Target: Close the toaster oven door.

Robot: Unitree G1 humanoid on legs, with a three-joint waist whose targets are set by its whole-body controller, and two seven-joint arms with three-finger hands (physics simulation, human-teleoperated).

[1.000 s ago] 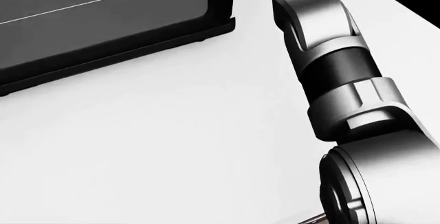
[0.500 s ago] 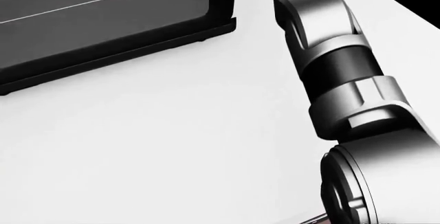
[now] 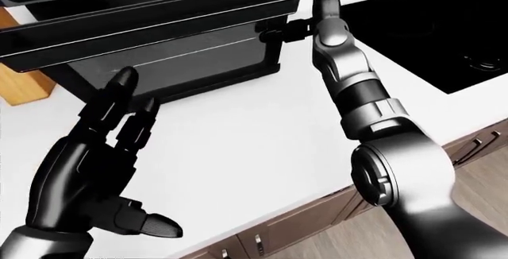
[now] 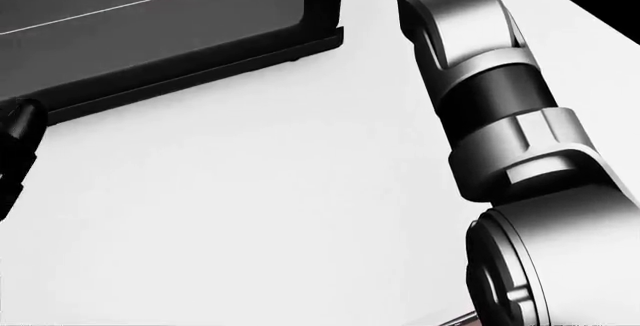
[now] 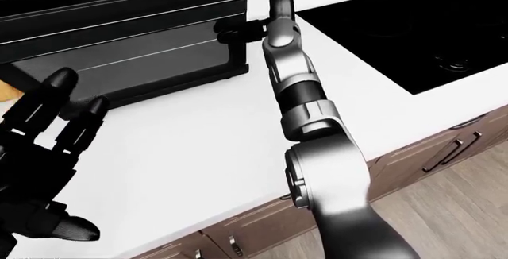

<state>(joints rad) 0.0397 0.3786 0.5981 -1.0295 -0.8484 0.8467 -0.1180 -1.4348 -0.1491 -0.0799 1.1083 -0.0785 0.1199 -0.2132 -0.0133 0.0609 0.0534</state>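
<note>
Black, box-shaped toaster oven (image 3: 159, 32) at the upper left of the left-eye view, standing on the white bench (image 3: 262, 128). Its dark glass door (image 3: 150, 23) hangs partly open, tilted outward, with its long axis running left to right across the view. The right hand (image 3: 305, 23) lies at the door's right end, touching or just beside its corner; whether its fingers are spread or pressed together cannot be told, as they merge with the dark oven. The black left hand (image 3: 95, 163) hovers at lower left above the bench, fingers spread and pointing up toward the oven, holding nothing and well apart from the door. The right hand is the nearer; closing probably calls for pushing the door upward and toward the oven body. A black cooktop (image 3: 429, 26) lies at upper right.
</note>
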